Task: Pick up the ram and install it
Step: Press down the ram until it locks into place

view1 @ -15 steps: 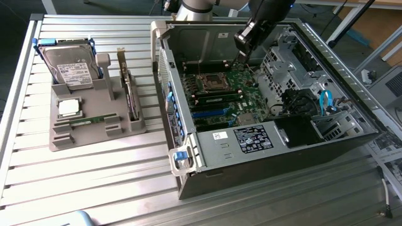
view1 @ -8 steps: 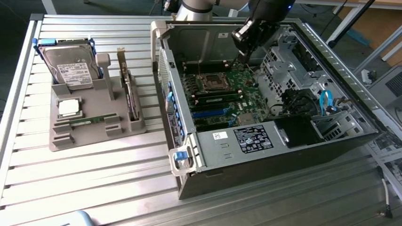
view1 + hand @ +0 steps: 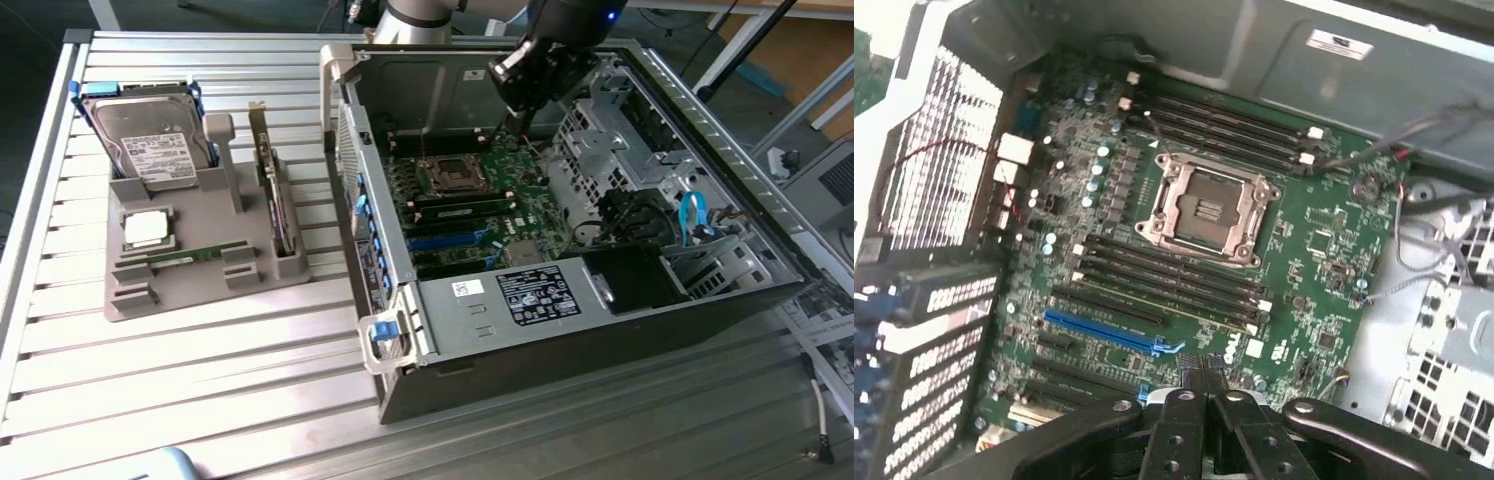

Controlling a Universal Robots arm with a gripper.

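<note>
The ram (image 3: pixel 179 258), a thin green stick, lies flat in a slot of the grey holder (image 3: pixel 200 290) on the exterior view's left, outside the case. My gripper (image 3: pixel 515 124) hangs inside the open computer case above the far part of the motherboard (image 3: pixel 514 185), well away from that stick. In the wrist view my gripper (image 3: pixel 1201 378) is shut with nothing between its fingers, above the motherboard's edge near the blue slot (image 3: pixel 1104 335). Another green stick (image 3: pixel 461 212) appears seated in one of the black memory slots (image 3: pixel 1164 290) beside the empty processor socket (image 3: pixel 1204 212).
The holder also carries a hard drive (image 3: pixel 154 140), a square silver processor (image 3: pixel 144 228) and an upright dark expansion card (image 3: pixel 274 195). The case walls (image 3: pixel 350 150), the drive cage (image 3: pixel 627 130) and loose cables (image 3: pixel 691 220) surround the motherboard.
</note>
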